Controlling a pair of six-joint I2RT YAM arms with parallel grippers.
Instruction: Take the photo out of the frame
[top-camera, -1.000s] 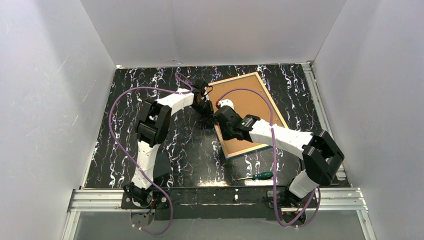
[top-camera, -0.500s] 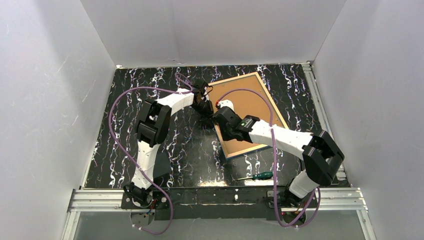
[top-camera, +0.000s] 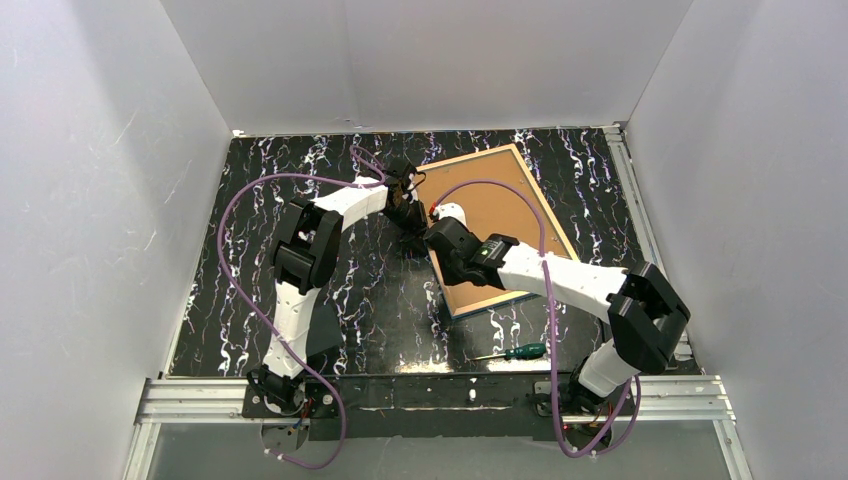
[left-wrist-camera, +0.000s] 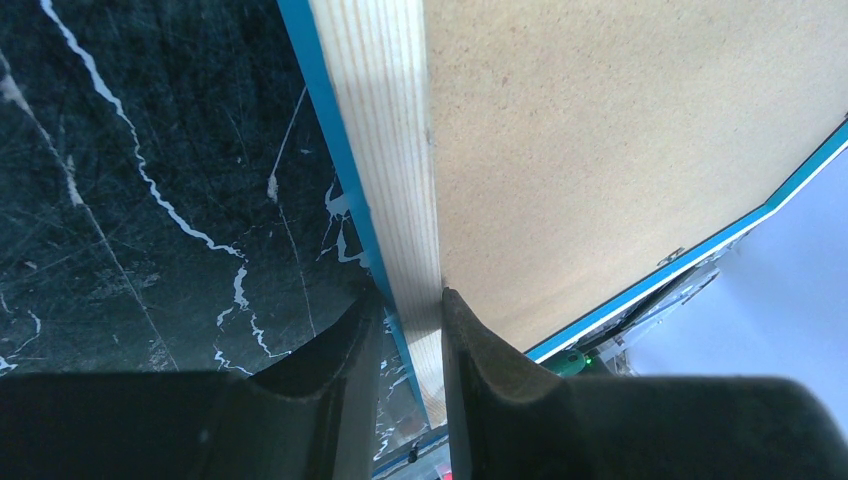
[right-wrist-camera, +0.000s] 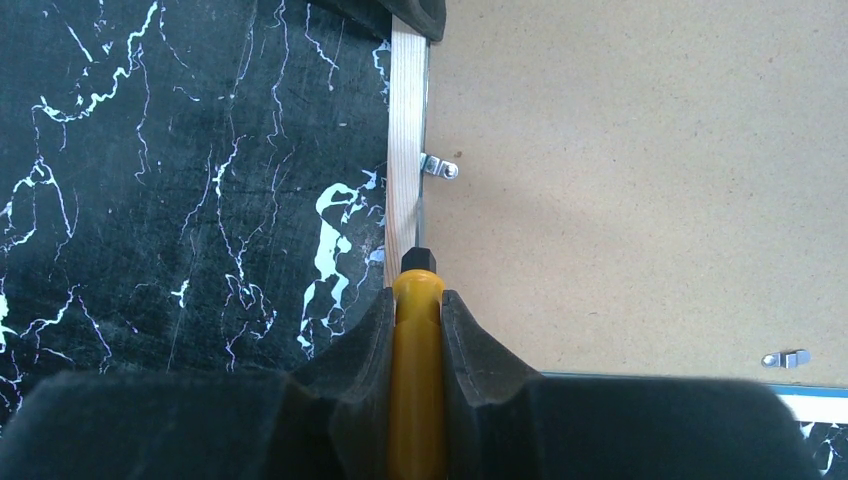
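You're early: frame (left-wrist-camera: 385, 150) face down on the surface (right-wrist-camera: 150, 200), backing board (right-wrist-camera: 620, 200) in, photo hidden beneath; your left end effector (left-wrist-camera: 408, 305) pinches its rail, your right end effector (right-wrist-camera: 418, 310) grips a yellow screwdriver (right-wrist-camera: 417, 400) at a clip (right-wrist-camera: 437, 166)

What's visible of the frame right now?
The frame lies face down, skewed on the table. It has a thin blue outer edge and pale wood back rails, with a brown backing board inside and small metal clips at the board's edge. The left claw pinches one long rail. The right claw holds a yellow-handled screwdriver, tip at that rail's inner seam beside a clip.
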